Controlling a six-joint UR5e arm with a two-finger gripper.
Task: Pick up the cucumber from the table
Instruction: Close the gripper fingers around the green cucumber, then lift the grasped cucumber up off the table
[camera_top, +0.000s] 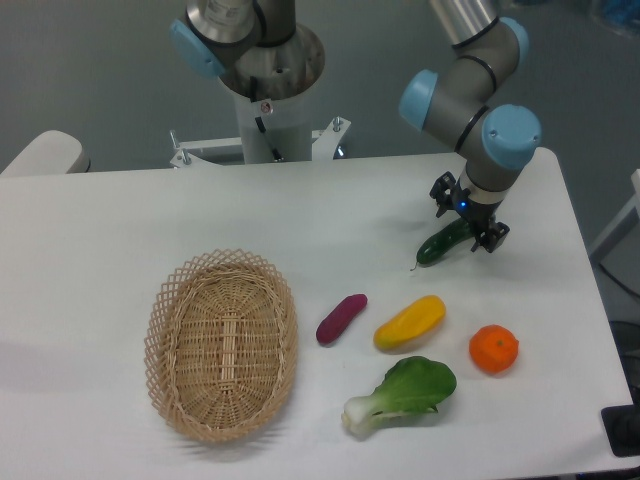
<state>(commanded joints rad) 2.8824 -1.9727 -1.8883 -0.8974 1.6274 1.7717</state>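
there, cucumber (443, 243) lies between the spread fingers (493, 238) (slanted).

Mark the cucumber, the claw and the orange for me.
cucumber (440, 246), fixed camera, on its dark green middle.
claw (466, 222), fixed camera, midway between its fingertips, over the cucumber's right end.
orange (494, 349), fixed camera, centre of the fruit.

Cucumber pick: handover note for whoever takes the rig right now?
End effector: down at the upper right end of the cucumber, fingers either side of it; they have not closed yet.
Cucumber: lying on the table, far right, above the yellow vegetable; stem tip points lower left.
Done: approach and descent.
Left: close the grip, then lift.
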